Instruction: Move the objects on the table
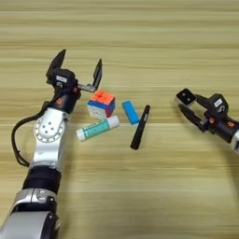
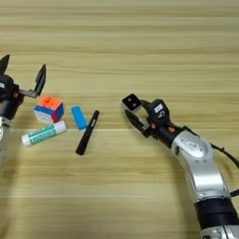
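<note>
On the table (image 1: pixel 140 196) a multicoloured puzzle cube (image 1: pixel 101 103), a blue block (image 1: pixel 130 112), a black marker (image 1: pixel 140 127) and a white-teal glue stick (image 1: pixel 97 128) lie close together, left of the middle. My left gripper (image 1: pixel 78 66) is open just behind and left of the cube, with nothing between its fingers. On the right, my right gripper (image 2: pixel 130 108) holds a black square block with a white rim and two dots (image 2: pixel 132 101) at its fingertips, some way right of the marker.
The wood-grain table top runs on bare behind the objects (image 2: pixel 140 37) and in front of them (image 2: pixel 107 196). A black cable (image 1: pixel 18 140) loops beside my left forearm.
</note>
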`<control>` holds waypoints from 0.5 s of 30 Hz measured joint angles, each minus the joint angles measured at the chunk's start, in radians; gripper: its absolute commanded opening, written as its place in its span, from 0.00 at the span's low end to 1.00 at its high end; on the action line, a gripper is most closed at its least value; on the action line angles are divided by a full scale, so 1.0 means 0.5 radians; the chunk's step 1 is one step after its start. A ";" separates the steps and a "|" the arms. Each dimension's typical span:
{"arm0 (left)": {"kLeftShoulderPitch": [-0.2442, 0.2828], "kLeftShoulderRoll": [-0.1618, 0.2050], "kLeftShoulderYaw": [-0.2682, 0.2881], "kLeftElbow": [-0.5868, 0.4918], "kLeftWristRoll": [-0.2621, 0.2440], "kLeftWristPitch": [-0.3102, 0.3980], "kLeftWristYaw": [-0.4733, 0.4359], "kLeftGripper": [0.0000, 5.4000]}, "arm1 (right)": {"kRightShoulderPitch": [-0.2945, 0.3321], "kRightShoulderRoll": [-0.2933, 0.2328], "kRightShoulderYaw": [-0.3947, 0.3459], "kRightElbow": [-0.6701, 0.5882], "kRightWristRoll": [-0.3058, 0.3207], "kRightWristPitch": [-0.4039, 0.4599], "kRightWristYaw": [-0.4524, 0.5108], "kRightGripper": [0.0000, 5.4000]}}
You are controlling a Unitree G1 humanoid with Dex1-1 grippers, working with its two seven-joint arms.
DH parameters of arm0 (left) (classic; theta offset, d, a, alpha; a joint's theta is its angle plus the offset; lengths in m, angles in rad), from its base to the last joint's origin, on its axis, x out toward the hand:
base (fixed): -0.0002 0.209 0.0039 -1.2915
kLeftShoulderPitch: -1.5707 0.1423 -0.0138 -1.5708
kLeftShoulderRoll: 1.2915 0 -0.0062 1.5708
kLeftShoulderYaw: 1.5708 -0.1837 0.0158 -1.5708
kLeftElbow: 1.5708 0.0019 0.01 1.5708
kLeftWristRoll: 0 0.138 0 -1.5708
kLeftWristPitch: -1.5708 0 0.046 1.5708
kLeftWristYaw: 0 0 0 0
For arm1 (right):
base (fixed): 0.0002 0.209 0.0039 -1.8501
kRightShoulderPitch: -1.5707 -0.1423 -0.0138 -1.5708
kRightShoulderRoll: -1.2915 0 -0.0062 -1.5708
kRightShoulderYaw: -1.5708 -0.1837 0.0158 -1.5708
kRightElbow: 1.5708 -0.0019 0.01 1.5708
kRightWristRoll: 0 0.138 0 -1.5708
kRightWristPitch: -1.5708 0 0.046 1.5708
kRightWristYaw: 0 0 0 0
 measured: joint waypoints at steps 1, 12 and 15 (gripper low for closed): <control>0.003 -0.004 -0.001 -0.010 -0.010 0.004 -0.018 1.00 | 0.000 0.001 0.001 -0.013 0.009 -0.002 0.002 0.46; 0.105 -0.049 -0.058 -0.271 -0.387 0.235 -0.386 1.00 | 0.001 0.014 0.040 -0.122 0.069 -0.016 0.069 0.46; 0.140 -0.082 -0.072 -0.370 -0.530 0.326 -0.498 1.00 | -0.002 0.018 0.051 -0.183 0.094 -0.021 0.091 0.46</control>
